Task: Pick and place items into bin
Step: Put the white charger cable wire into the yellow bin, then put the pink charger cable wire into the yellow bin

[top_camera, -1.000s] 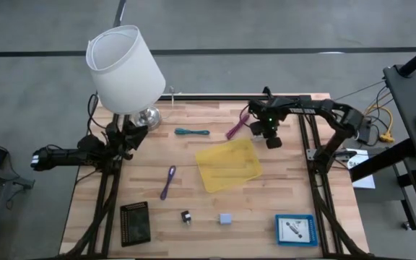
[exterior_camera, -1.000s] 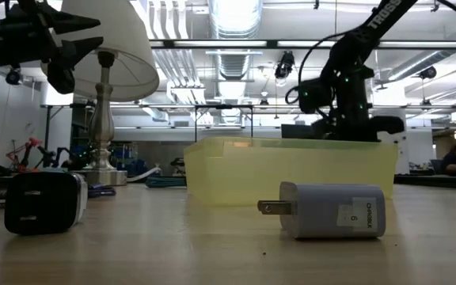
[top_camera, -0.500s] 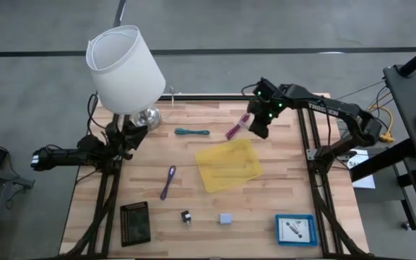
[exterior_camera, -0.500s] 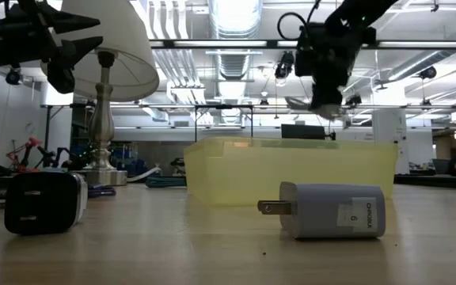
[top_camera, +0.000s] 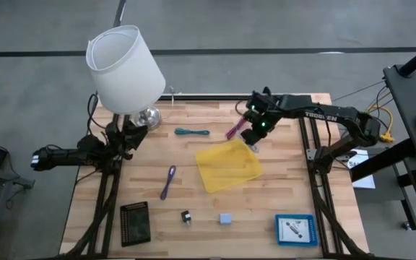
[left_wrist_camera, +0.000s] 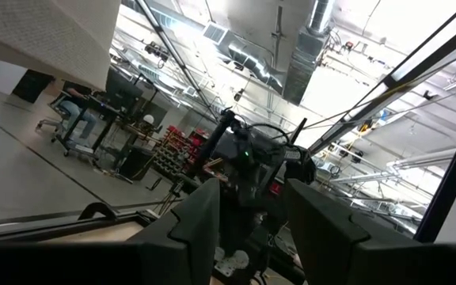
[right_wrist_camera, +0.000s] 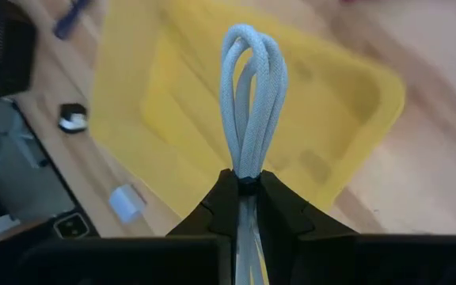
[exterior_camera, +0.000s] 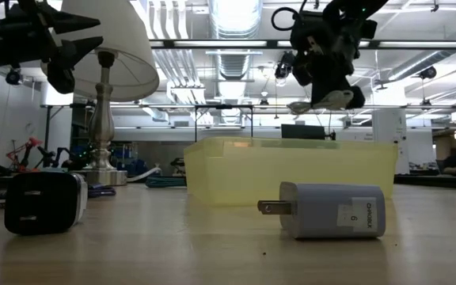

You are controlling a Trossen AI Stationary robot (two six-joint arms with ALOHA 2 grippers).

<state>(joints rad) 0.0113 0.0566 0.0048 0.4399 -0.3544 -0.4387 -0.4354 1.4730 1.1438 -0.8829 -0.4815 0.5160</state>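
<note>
My right gripper (top_camera: 252, 139) is shut on a bundled white cord (right_wrist_camera: 252, 95) and hangs above the far right corner of the yellow bin (top_camera: 228, 165); the low view shows it high over the bin (exterior_camera: 291, 170). A magenta cord (top_camera: 235, 128), a teal cord (top_camera: 192, 132) and a purple cord (top_camera: 168, 182) lie on the wood. Near the front edge lie a tiny black piece (top_camera: 185, 217) and a grey-blue cube (top_camera: 225, 218). My left gripper (top_camera: 131, 137) waits open at the table's left side, by the lamp base. My right gripper pinches the white cord between its two fingers partway along the bundle (right_wrist_camera: 248, 172), with the looped end (right_wrist_camera: 253, 47) standing out past the fingertips. The cord is lifted clear of the table, above the bin (right_wrist_camera: 323, 119).
The white lamp (top_camera: 125, 68) stands at the far left corner. A black tray (top_camera: 136, 222) sits at the near left and a blue tray (top_camera: 295, 229) at the near right. In the low view a black charger (exterior_camera: 44, 202) and a grey plug (exterior_camera: 331, 210) lie before the bin.
My right gripper has risen from the table at the bin's right side, carrying the white cord clear. It swung toward the table's left, then came a little nearer, ending over the bin's far right corner.
</note>
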